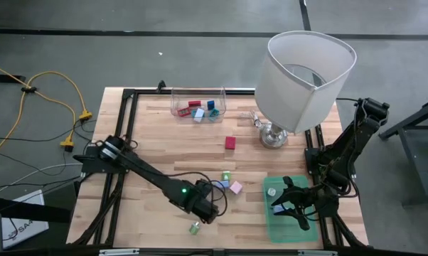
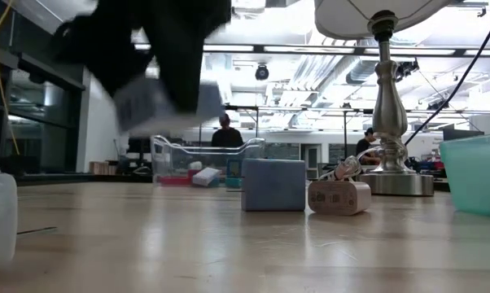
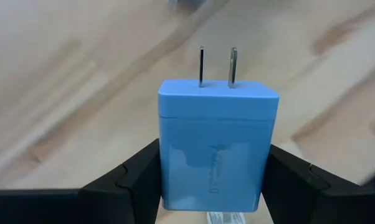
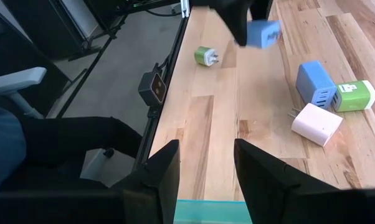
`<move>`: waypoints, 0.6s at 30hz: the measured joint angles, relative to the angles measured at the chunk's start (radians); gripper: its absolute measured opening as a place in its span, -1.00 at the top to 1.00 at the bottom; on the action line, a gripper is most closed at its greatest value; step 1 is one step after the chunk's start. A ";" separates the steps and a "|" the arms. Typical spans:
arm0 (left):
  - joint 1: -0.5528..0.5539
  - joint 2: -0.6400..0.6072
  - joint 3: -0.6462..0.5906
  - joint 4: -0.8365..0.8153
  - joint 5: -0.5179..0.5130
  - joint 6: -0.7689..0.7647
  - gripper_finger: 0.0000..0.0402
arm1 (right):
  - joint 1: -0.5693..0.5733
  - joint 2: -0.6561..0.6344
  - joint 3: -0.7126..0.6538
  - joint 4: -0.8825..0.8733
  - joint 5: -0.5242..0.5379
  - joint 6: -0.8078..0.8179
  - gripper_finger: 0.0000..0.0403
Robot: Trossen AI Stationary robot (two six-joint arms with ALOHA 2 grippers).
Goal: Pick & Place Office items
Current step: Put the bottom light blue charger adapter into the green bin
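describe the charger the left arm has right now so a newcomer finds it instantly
Start at the white lamp on the wooden table, then go to the near edge, where the left hand is. Clamped between its fingers is a light blue plug-in charger with two metal prongs pointing away from the wrist. Unlike the blue, green and pink chargers nearby, it is held off the tabletop.

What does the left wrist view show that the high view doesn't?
Left wrist only: the left gripper is shut on a blue charger, two prongs pointing away, with fingers against its sides. High only: lamp, clear bin, green tray, red block, and the open right gripper over the tray. Both: the wooden table.
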 joint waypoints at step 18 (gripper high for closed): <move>0.039 -0.087 0.000 0.256 -0.171 0.803 -0.05 | 0.000 0.000 0.000 0.000 0.000 0.000 0.31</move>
